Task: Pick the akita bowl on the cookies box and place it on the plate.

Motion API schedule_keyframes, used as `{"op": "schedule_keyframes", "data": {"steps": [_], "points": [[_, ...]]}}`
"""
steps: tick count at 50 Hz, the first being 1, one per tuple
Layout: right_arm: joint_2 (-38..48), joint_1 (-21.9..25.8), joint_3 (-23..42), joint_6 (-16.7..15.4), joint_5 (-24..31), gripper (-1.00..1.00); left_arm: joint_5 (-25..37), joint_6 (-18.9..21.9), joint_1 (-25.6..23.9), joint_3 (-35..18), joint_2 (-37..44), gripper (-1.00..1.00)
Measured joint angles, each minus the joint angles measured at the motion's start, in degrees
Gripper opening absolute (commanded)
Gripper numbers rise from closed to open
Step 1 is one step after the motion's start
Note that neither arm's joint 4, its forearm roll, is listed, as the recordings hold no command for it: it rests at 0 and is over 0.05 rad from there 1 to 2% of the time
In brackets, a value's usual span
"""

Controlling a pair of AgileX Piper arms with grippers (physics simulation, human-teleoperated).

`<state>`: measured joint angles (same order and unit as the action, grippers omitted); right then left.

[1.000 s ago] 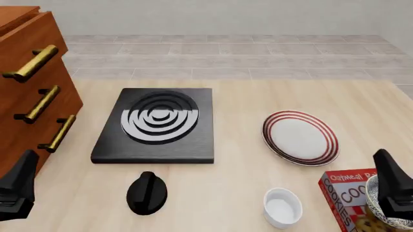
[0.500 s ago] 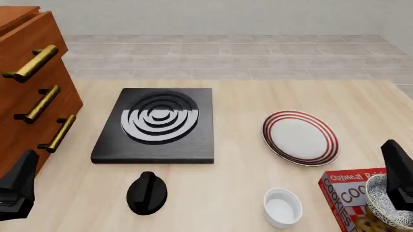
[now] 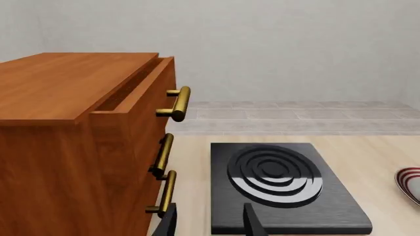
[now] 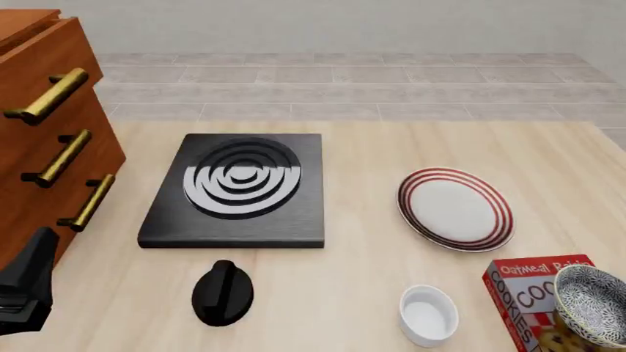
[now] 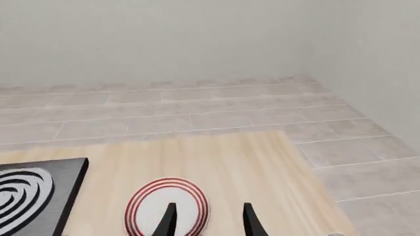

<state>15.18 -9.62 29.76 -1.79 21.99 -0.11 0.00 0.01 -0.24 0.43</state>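
The akita bowl, speckled black and white, sits upright on the red cookies box at the front right corner of the table. The plate, white with red rings, lies behind and to the left of the box; it also shows in the right wrist view. My right gripper is outside the front view; its wrist view shows it open and high, looking forward over the plate to the back wall. My left gripper hangs low at the front left by the drawers, open and holding nothing.
A black stove plate lies mid-table, with a black knob in front of it. A plain white ramekin stands just left of the cookies box. A wooden drawer cabinet with brass handles fills the left side.
My right gripper, which stood in front of the bowl at the right edge, has moved right and out of the front view. The bowl now shows clear of the gripper. The left arm has stayed put.
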Motion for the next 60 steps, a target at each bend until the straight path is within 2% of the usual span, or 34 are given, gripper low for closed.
{"op": "schedule_keyframes", "data": {"steps": [9,21,38,60], "points": [[5.11,-6.23,3.82,-3.50,5.20,1.00,0.00,0.00,0.00,0.00,0.00,1.00],[9.75,-9.60,5.22,-3.87,9.81,1.00,0.00,0.00,0.00,0.00,0.00,1.00],[12.63,-11.63,4.55,-2.84,13.22,1.00,0.00,0.00,0.00,0.00,0.00,1.00],[9.14,-12.50,0.78,-2.30,17.96,1.00,0.00,0.00,-0.01,0.00,0.00,1.00]]}}
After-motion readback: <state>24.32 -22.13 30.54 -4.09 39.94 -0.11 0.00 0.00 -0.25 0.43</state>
